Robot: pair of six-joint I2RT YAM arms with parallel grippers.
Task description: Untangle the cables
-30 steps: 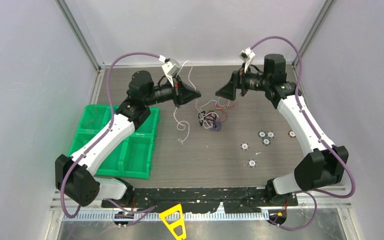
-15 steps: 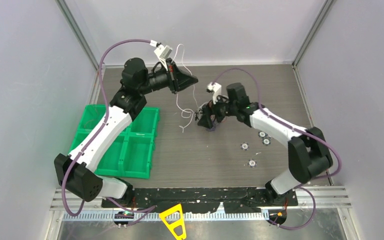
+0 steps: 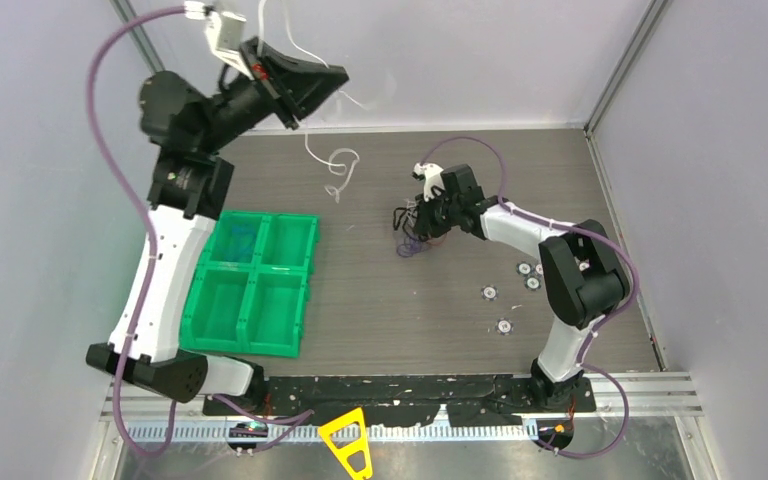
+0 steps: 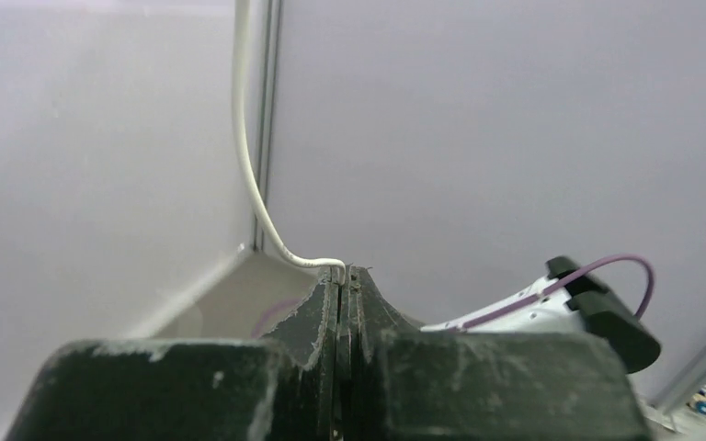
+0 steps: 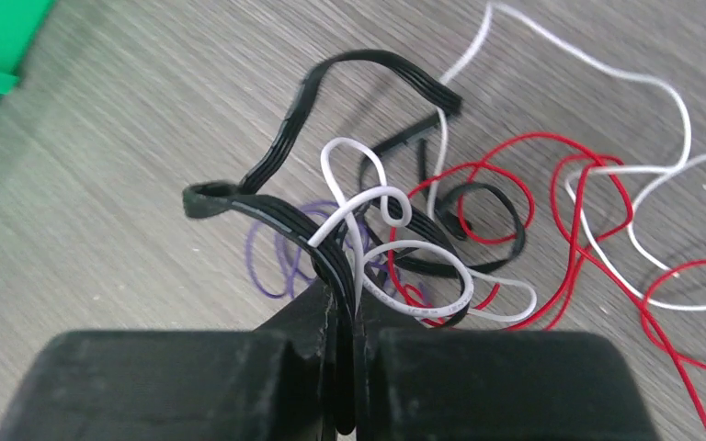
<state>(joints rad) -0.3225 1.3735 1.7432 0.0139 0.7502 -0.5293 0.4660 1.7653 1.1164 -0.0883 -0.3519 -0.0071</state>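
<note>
Robotics lab test cell, pale wall panels (image 3: pixel 460 60) framed by aluminium posts (image 3: pixel 624 62), left arm (image 3: pixel 152 275) and right arm (image 3: pixel 515 222) in white and black bolted to a black base plate (image 3: pixel 410 388), grey wood-grain table (image 3: pixel 390 300), green compartment bin (image 3: pixel 250 287)

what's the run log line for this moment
left tool: shut on white cable, raised high | right tool: shut on black flat cable in tangle | white cable: looks apart from tangle

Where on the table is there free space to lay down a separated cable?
Bare wood lies between the green bin and the discs, nearer than the tangle. The far right corner also is bare. Crowded: around the right tool on the tangle, and below the left tool, where the white cable dangles.
</note>
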